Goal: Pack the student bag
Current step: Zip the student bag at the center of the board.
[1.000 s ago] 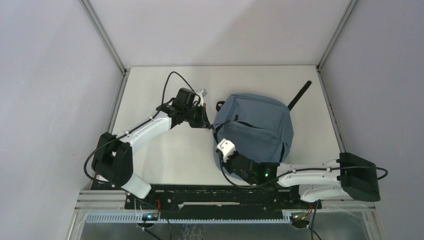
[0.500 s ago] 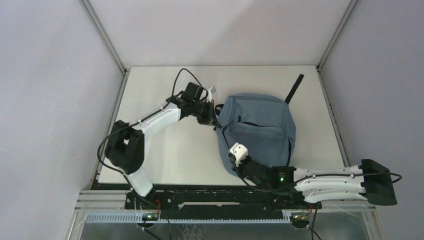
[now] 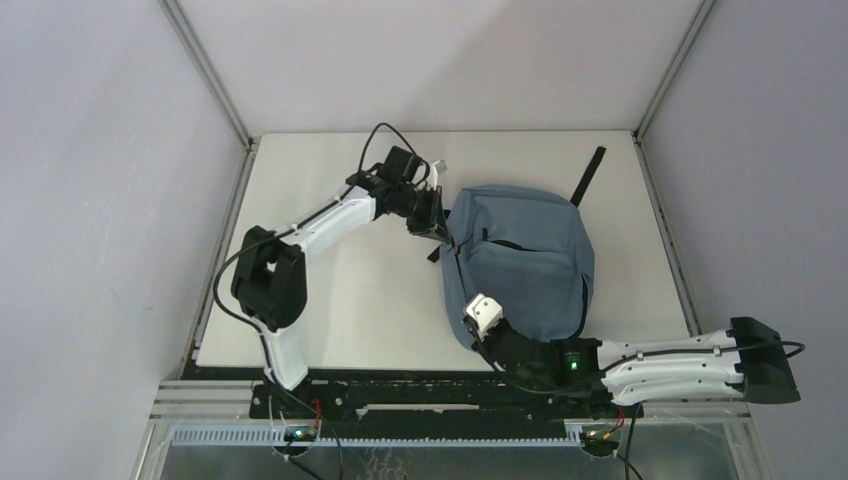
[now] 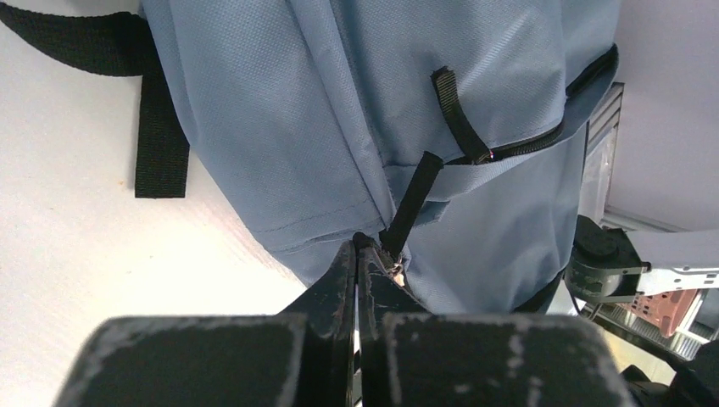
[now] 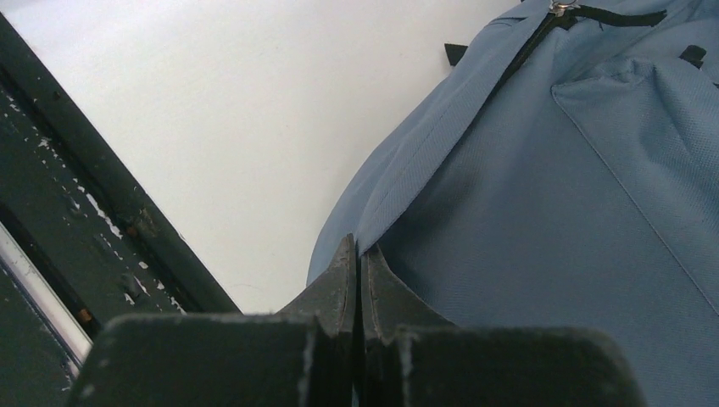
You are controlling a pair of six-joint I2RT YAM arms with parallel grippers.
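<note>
My left jaws pinch shut on the zipper pull [image 4: 411, 199] of the student bag [image 4: 280, 110], probably to open it. My right jaws clamp shut on its near edge, seemingly as an anchor.

**Colour key.** The student bag [image 3: 525, 255] is showing plain grey-blue woven fabric, with black zipper lines crossing it. Its strap [image 3: 590, 178] and zip pull [image 4: 413, 199] are appearing black, and the slider [image 4: 395, 270] is glinting silver. The worktop [image 3: 330, 300] is reading off-white and unpatterned. The left claw [image 4: 356, 248] and right claw [image 5: 357, 248] are showing matt black with scuffed pale-grey flecks. The left arm [image 3: 330, 213] and right arm [image 3: 670, 365] are wearing white shells over black joints, and a green light [image 3: 573, 364] is glowing on the right one. The walls [image 3: 100, 200] are appearing pale lilac-grey.
</note>
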